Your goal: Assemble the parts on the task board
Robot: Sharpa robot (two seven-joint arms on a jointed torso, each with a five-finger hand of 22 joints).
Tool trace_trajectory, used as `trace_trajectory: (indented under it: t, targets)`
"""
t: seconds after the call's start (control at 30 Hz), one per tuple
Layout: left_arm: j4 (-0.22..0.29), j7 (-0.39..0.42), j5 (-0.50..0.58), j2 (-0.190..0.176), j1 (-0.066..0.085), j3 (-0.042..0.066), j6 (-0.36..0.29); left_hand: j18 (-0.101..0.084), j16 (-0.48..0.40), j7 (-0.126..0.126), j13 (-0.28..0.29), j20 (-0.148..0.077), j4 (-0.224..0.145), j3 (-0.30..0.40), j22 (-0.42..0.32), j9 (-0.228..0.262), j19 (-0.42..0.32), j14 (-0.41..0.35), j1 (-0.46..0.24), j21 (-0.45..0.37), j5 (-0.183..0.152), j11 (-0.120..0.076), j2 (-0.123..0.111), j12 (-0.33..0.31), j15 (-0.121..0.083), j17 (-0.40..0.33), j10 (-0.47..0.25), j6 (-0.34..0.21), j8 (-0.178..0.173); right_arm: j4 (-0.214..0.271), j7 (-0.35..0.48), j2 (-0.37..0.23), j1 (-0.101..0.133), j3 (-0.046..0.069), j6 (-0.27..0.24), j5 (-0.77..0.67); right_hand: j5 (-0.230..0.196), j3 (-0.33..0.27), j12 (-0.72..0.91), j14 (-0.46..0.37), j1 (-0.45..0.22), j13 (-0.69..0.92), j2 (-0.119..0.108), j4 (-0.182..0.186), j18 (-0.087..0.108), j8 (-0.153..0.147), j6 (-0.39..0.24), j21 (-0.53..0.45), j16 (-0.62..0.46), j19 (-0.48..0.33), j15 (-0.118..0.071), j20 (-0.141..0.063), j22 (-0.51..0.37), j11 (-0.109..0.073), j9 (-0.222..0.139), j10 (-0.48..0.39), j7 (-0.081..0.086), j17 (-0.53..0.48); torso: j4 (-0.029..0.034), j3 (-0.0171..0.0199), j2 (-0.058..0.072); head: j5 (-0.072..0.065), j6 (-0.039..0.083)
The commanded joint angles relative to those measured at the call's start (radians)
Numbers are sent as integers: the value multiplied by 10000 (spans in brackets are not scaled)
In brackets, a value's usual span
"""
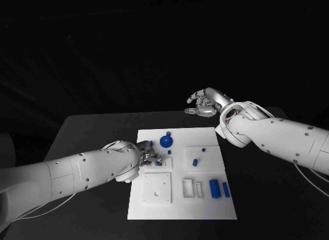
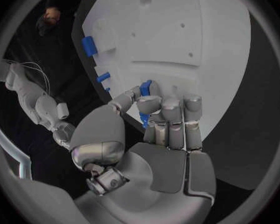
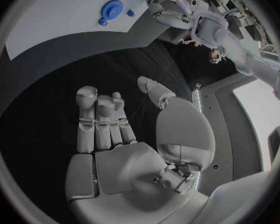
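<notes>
**A:** What sits closest to the camera?

**B:** The left hand (image 2: 154,134), seen from behind its wrist. Its fingers (image 2: 171,115) are curled over the near edge of the white task board (image 2: 196,40), and a small blue part (image 2: 145,90) shows between thumb and fingertips. It looks pinched, though the fingers cover most of it.

**A:** And further out?

**B:** From the head camera, the left hand (image 1: 146,157) rests at the board's (image 1: 208,205) left edge. Just beside it stands a round blue part (image 1: 167,141); two blue cylinders (image 1: 219,189) lie close together, toward the robot. The right hand (image 1: 206,103) hovers beyond the board's far right corner, over the black table (image 1: 92,130), fingers loosely curled and holding nothing.

**A:** What could go wrong?

**B:** In my judgement, the pinch is shallow, so the part could slip or tilt and jam at its slot. The curled fingers might also nudge the neighbouring round part.
</notes>
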Motion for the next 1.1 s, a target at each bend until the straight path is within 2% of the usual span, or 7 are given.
trace_trajectory:
  t: [0.03, 0.33, 0.63, 0.83, 1.1]
  targets:
    - [12, 112, 105, 49, -20, -10, 207, 191, 72, -656, -14, -1336, 73, 6, 11, -6, -17, -40, 4, 51, -54, -311, -98, 41, -163, -16, -310, 1441, 23, 4, 37, 14, 0, 5, 110, 5, 65, -40, 53, -18, 72, -14, 27, 24, 1008, 66, -133, -67, -34, 14, -26, -25, 71, -2, 9, -90, 207, -15, 0, -2, 1, -4, -7]
    - [-17, 91, 115, 41, -20, -10, 168, 200, 82, -660, -26, -1342, 93, 25, 14, -2, -19, -45, 57, 51, -97, -314, -132, 52, -169, -30, -312, 1441, 23, 6, 29, 7, 0, 5, 116, 7, 73, -45, 59, -18, 69, -22, 29, 28, 1008, 67, -135, -70, -34, 15, -25, -24, 73, -1, 8, -94, 208, -16, 2, -1, 4, -22, -13]
    - [-51, 19, 5, 20, -20, -10, 166, 204, 134, -649, -77, -1341, -281, 96, 49, 23, -49, -78, 511, 78, 277, -301, 274, 91, -172, -75, -329, 1430, 27, 7, 30, -3, 0, 5, 119, 9, 77, -48, 63, -19, 67, -27, 30, 31, 1008, 67, -136, -71, -34, 16, -25, -24, 75, -1, 8, -96, 208, -16, 4, -6, -2, -25, -18]
    - [-40, -4, -44, -5, -20, -10, 261, 195, 159, -648, -101, -1332, -428, 92, 58, 28, -58, -84, 610, 85, 447, -301, 369, 104, -159, -94, -335, 1424, 23, 0, 28, -2, 0, 5, 125, 9, 80, -52, 67, -18, 62, -31, 31, 36, 1008, 68, -137, -72, -33, 17, -25, -23, 76, 0, 8, -96, 208, -16, 1, -2, -1, -26, -28]
    - [-62, -43, -143, -9, -20, -10, 295, 193, 170, -649, -110, -1330, -489, 91, 61, 29, -61, -86, 645, 87, 529, -304, 383, 110, -151, -101, -338, 1425, 23, -5, 24, -5, -1, 5, 130, 10, 81, -54, 68, -17, 58, -33, 33, 39, 1008, 68, -137, -73, -33, 18, -25, -23, 77, 0, 8, -97, 208, -16, 8, -2, -1, -27, -45]
